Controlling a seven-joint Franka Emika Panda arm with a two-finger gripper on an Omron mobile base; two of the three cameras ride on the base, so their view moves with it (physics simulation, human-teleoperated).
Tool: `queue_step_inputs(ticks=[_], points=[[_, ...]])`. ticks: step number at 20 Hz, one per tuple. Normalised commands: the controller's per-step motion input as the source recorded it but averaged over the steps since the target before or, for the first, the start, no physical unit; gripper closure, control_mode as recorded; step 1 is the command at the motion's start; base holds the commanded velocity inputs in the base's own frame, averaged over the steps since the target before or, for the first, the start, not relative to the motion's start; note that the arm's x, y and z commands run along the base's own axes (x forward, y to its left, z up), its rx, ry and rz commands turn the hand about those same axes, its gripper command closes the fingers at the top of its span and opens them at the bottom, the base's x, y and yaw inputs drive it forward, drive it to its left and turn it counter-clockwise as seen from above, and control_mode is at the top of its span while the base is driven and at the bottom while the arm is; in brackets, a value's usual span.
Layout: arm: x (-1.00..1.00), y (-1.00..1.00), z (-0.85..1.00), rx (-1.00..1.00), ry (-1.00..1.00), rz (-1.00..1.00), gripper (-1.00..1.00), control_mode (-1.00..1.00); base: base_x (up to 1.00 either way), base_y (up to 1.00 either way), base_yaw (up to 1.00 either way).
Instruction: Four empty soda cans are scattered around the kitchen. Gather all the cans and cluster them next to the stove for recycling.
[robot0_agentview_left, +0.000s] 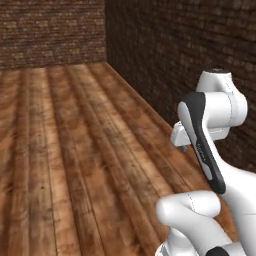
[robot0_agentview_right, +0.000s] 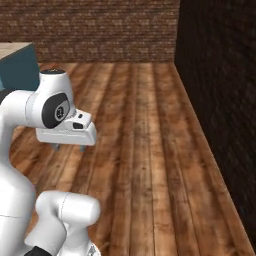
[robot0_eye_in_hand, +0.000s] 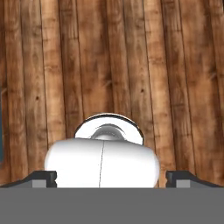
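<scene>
Fingers (robot0_eye_in_hand: 112, 177) spread wide and empty above plank floor (robot0_agentview_left: 75, 150), dark brick wall (robot0_agentview_right: 220, 100) alongside, teal cabinet corner (robot0_agentview_right: 20, 67)

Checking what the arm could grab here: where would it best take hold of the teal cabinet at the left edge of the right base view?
Nowhere that shows; it is too wide for the fingers. The teal cabinet is a broad, flat-sided block under a pale top, and no handle is visible. The gripper is open and faces the plank floor.
</scene>
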Motion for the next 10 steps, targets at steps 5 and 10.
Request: queue_step_inputs(ticks=[5,10], points=[[0.00,0.00,0.00,0.00,0.00,0.00,-1.00,1.00,1.00,0.31,0.00],[0.00,0.00,0.00,0.00,0.00,0.00,-1.00,1.00,1.00,0.35,-0.02]])
